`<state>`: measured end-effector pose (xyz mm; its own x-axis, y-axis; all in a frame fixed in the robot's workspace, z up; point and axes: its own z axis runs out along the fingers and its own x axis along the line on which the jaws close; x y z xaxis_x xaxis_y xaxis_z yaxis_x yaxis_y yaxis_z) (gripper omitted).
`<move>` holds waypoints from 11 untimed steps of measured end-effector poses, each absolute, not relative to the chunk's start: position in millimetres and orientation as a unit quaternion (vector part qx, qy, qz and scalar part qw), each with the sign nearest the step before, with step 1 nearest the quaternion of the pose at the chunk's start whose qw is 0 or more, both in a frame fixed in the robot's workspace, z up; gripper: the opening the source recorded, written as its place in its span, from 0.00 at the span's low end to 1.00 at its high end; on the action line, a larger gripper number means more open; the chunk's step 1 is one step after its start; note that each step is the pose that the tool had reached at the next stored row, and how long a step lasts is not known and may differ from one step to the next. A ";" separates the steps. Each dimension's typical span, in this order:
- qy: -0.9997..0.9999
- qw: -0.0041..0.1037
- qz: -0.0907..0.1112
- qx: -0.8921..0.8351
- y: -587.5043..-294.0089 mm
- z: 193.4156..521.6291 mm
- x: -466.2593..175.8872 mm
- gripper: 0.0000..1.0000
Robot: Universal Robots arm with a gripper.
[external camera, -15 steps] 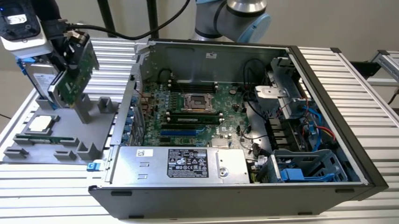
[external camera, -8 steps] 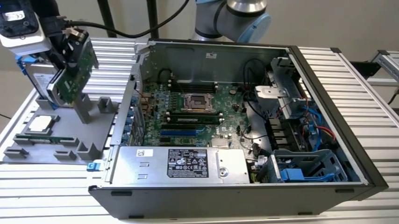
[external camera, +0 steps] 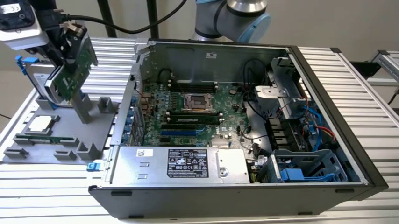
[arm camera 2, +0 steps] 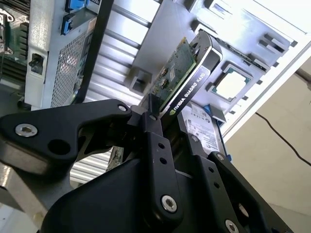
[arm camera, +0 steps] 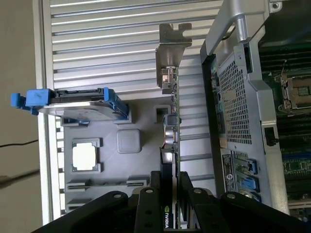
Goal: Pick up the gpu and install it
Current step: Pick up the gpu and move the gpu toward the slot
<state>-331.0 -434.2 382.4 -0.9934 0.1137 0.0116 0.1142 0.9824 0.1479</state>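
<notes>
Body of the gripper (arm camera: 170, 180) hides one edge of the gpu (arm camera: 169, 121) in both wrist views. Fingers are clamped on the card's two faces. It's held on edge over the gray parts tray (external camera: 68, 135), outside the computer case (external camera: 249, 116).

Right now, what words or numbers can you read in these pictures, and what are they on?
gpu, held in the hand: white lettering along its black cooler edge, a maker's mark not read out here.
power supply label: too small to read.
hard drive label: too small to read.
</notes>
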 end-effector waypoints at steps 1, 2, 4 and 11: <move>-0.996 0.002 -0.074 -0.057 -434.2 383.4 -331.0 0.00; -0.996 0.002 -0.074 -0.057 -434.2 384.2 -331.0 0.00; -0.996 0.002 -0.075 -0.057 -434.2 385.9 -331.0 0.00; -0.996 0.002 -0.075 -0.057 -434.2 390.9 -331.0 0.00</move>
<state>-331.0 -434.2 390.9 -0.9934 0.1137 0.0117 0.1141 0.9823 0.1486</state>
